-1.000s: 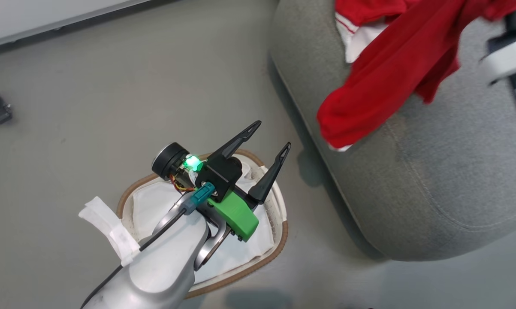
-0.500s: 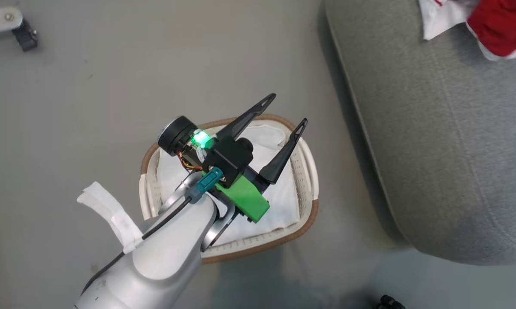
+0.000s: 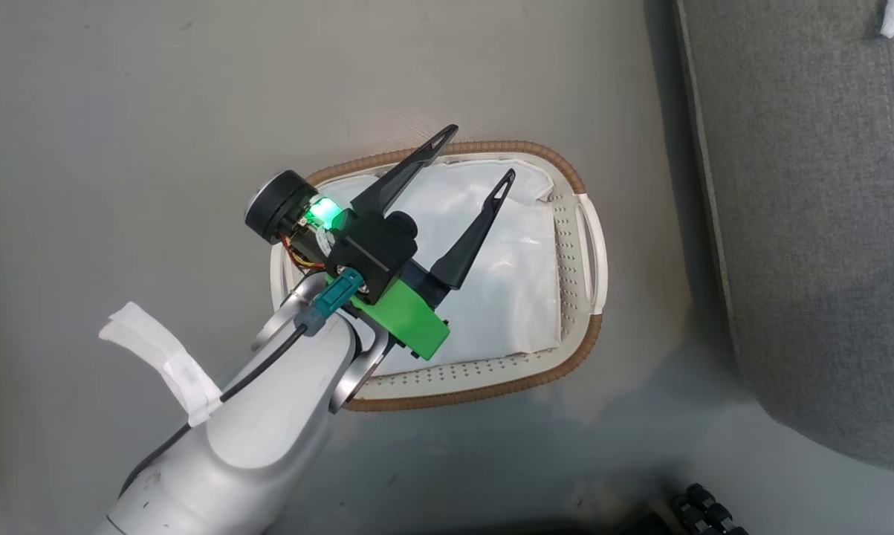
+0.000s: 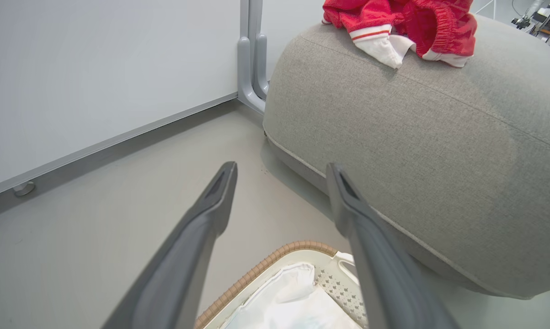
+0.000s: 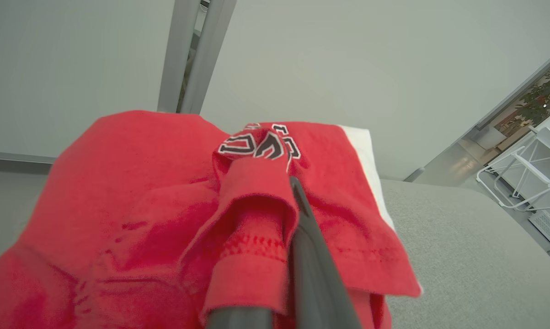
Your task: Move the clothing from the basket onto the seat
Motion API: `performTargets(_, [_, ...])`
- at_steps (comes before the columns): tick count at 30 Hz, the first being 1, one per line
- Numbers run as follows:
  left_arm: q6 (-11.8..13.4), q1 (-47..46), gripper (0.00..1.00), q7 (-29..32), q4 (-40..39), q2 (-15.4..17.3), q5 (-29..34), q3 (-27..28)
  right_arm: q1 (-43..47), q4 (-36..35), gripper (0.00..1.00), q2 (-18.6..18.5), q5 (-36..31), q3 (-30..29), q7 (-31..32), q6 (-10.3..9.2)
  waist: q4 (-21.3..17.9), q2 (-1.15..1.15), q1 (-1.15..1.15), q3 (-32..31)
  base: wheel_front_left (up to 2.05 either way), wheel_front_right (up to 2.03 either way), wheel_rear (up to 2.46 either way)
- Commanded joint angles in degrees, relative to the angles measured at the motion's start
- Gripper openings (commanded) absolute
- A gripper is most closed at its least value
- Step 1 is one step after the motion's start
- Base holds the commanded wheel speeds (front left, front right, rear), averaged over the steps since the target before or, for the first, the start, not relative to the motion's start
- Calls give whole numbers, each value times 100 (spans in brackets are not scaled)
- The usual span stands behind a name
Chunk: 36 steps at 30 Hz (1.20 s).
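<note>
Head view looks down on smooth grey floor (image 3: pixel 120 111), with the grey woven seat (image 3: pixel 811 223) along the right edge. In the left wrist view a pale wall panel (image 4: pixel 96 68) meets the floor behind the seat.

The basket (image 3: pixel 565 357) stands on the floor well left of the seat, lined with a white sheet (image 3: pixel 506 282). The red clothing (image 4: pixel 421 23) lies on top of the seat, near its rounded edge at the wall end. More of it is in the right wrist view, where the right tool (image 5: pixel 295 187) is clamped on a red fold.

The left tool (image 3: pixel 480 152) hangs over the basket with its fingers spread wide and nothing between them.

A second ago the head camera faced the seat with red cloth draped across it. The camera has since swung, so the basket now sits mid-picture.

Bare floor rings the basket, and a strip of it separates the basket's right handle from the seat's seam.
</note>
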Motion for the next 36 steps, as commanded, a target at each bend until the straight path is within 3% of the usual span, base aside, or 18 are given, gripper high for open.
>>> performTargets(1, [-17, 0, 100, -2, 3, 38, 43, 14, 153, -74, 0, 71, -64, -69, -22, -8, -30, 0, -1, 101, 0, 0, 0])
performTargets(2, [-16, 12, 100, -3, 16, 51, 45, 15, 220, -148, 0, 139, -91, -107, -22, -8, -71, 0, -1, 105, 0, 0, 0])
performTargets(5, [-16, 42, 100, -3, 63, 86, 38, 11, 434, -348, 42, 320, -145, -146, -23, -8, -179, 0, -1, 81, 0, 0, 0])
performTargets(6, [-17, 49, 100, -3, 80, 97, 27, 19, 504, -422, 84, 382, -150, -148, -23, -8, -222, 0, -1, 63, 0, 0, 0])
performTargets(7, [-17, 54, 100, -3, 91, 103, 17, 21, 558, -477, 100, 411, -159, -142, -24, -8, -251, 0, -1, 46, 0, 0, 0])
performTargets(23, [-13, 490, 100, -2, 72, 26, -221, 470, 2002, -1353, 100, 954, 181, 457, -19, -8, -599, 0, -1, -946, 0, 0, 0])
performTargets(36, [18, 1712, 100, -3, -53, -371, -326, 1602, 2479, -1448, 100, 951, 458, 991, -20, -8, -75, 0, -1, -2494, 0, 0, 0])
